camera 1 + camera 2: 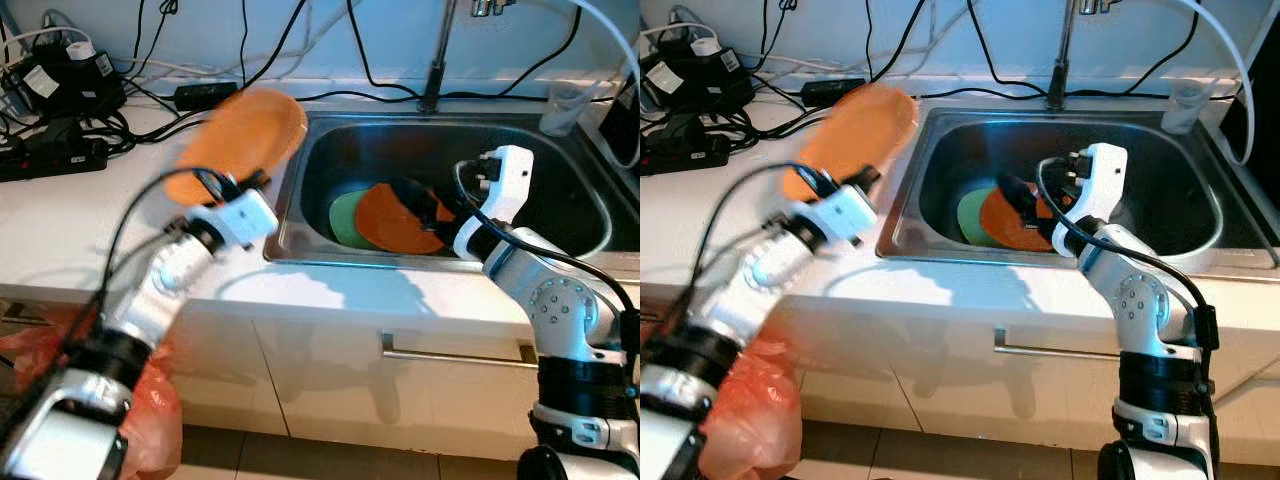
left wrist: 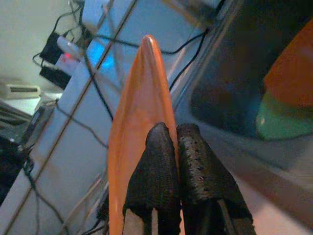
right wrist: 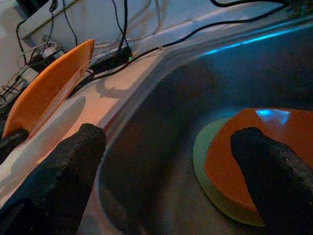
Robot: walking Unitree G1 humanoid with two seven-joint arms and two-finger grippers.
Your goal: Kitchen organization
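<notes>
orange plate (image 1: 240, 138) clamped by left gripper (image 2: 177, 161) over counter (image 1: 70, 215); right gripper (image 3: 166, 161) fingers apart above sink (image 1: 560, 215).

We record a white counter (image 1: 60, 230) with an inset steel sink (image 1: 590, 215). In the basin, just below the right gripper (image 1: 425, 200), an orange plate (image 1: 395, 225) lies on a green plate (image 1: 343, 218). Behind the left gripper (image 1: 232, 182), black cables (image 1: 130, 100) and a power strip (image 1: 50, 158) rest on the counter.
</notes>
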